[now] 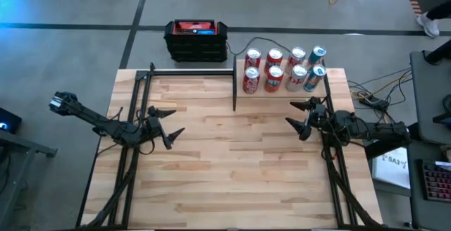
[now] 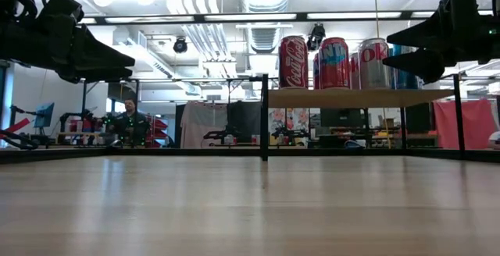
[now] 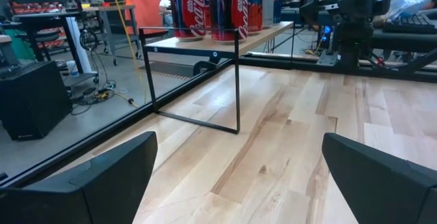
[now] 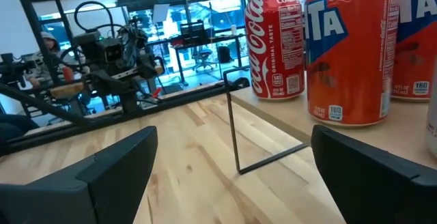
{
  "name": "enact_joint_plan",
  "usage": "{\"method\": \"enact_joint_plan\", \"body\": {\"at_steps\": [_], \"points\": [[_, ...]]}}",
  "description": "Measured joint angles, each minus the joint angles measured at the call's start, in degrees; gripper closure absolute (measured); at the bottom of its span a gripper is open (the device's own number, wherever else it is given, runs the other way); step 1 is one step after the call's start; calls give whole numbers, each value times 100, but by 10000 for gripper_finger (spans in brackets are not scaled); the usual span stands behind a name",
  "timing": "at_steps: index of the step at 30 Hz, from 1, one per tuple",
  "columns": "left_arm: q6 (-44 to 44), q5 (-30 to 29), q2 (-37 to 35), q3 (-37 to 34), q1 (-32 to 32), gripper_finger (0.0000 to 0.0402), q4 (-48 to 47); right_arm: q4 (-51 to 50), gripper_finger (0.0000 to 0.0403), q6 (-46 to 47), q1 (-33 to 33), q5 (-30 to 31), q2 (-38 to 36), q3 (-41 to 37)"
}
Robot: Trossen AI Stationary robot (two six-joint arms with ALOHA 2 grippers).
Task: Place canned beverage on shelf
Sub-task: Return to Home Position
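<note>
One broad butcher-block wooden surface (image 1: 225, 182) fills the middle of the high view. Two dark jointed arms reach in over it from opposite sides, the left arm (image 1: 106, 123) across the left edge and the right arm (image 1: 366, 127) across the right edge, both held above the wood and well apart from each other. Along the far edge, on the right half, stands the small pale wood shelf (image 2: 359, 97) on thin black metal posts. Just beyond the far edge, near the shelf's left end, sits a black-and-red box (image 1: 196, 39). On the shelf board, cans stand upright in two rows of four. The front row runs red cola can (image 1: 251, 81), red-orange can (image 1: 273, 79), silver can (image 1: 297, 79) and blue-and-silver can (image 1: 313, 78), each with a like-coloured can just behind it. The left claw (image 1: 180, 120) hangs over the surface's left half with its two fingers spread apart, holding nothing. The right claw (image 1: 288, 113), just in front of the shelf, is likewise spread wide and holds nothing.
</note>
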Motion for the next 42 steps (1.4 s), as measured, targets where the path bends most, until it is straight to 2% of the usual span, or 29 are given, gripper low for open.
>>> {"method": "enact_joint_plan", "body": {"at_steps": [42], "points": [[0, 0, 2, 0, -2, 2, 2, 24, 33, 0, 0, 10, 120, -9]]}}
